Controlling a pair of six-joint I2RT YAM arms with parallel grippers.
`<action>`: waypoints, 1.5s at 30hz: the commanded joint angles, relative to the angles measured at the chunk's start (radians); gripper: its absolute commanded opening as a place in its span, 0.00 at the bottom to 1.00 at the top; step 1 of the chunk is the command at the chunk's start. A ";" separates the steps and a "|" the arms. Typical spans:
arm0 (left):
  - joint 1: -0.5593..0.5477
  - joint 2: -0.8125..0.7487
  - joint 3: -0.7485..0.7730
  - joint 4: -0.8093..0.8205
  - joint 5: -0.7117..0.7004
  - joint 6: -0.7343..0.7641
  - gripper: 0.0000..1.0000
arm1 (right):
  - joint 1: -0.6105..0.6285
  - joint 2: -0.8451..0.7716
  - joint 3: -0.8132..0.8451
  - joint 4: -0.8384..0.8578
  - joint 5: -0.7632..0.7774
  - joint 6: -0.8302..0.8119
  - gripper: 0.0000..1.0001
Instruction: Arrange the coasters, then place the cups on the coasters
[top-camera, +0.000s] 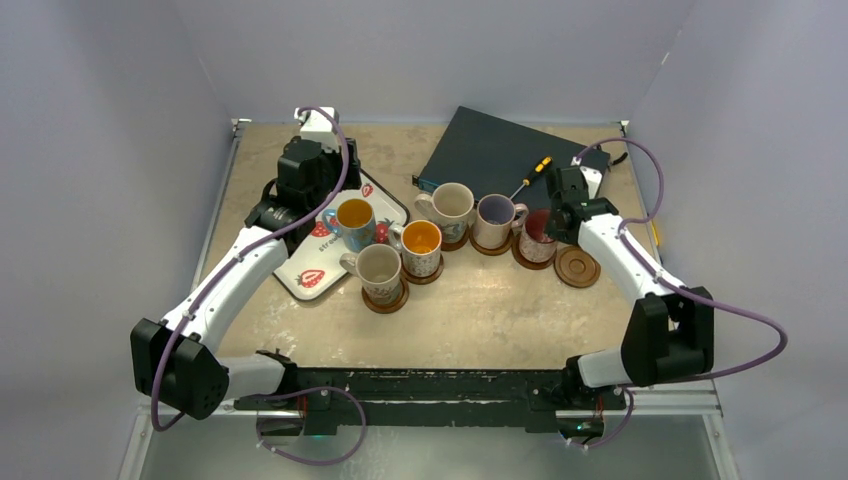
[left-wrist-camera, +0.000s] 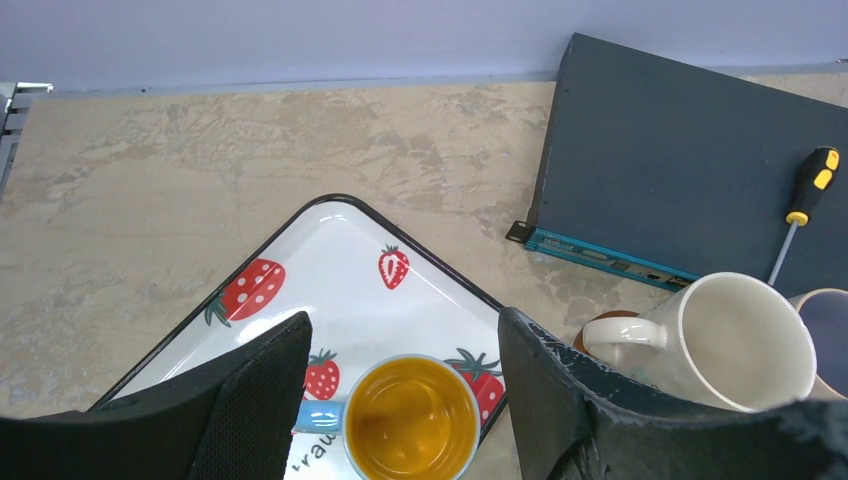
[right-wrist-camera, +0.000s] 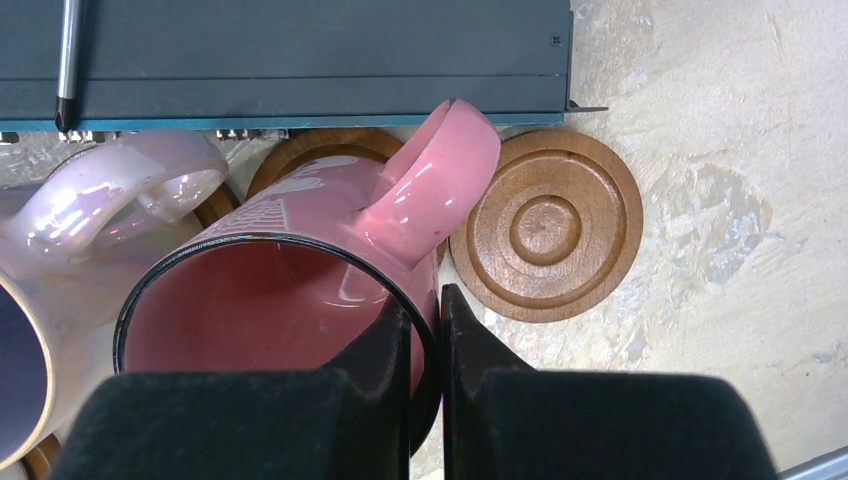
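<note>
A blue cup (left-wrist-camera: 410, 420) with an orange inside stands on the strawberry tray (left-wrist-camera: 330, 255), below and between the jaws of my open left gripper (left-wrist-camera: 404, 335), which touch nothing. My right gripper (right-wrist-camera: 425, 300) is shut on the rim of the pink cup (right-wrist-camera: 250, 310), one finger inside and one outside. That cup (top-camera: 538, 237) sits over a coaster (right-wrist-camera: 310, 150). An empty coaster (right-wrist-camera: 545, 225) lies just to its right. In the top view, several more cups stand on coasters: cream (top-camera: 452, 207), lilac (top-camera: 496, 218), orange-lined (top-camera: 421, 245) and patterned (top-camera: 379, 270).
A dark flat box (top-camera: 500, 155) lies at the back with a yellow-handled screwdriver (top-camera: 533, 175) on it, close behind the row of cups. The tray (top-camera: 333, 255) lies slanted at the left. The side walls stand close to the table's left and right edges.
</note>
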 joint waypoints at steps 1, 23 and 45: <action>-0.001 -0.030 -0.001 0.041 -0.014 0.013 0.65 | -0.003 -0.018 0.047 0.087 0.009 0.006 0.00; -0.002 -0.031 -0.001 0.041 -0.014 0.017 0.65 | -0.005 0.040 0.042 0.088 0.012 0.008 0.00; -0.002 -0.034 0.001 0.035 -0.010 0.015 0.66 | -0.006 0.057 0.051 0.081 -0.007 -0.005 0.37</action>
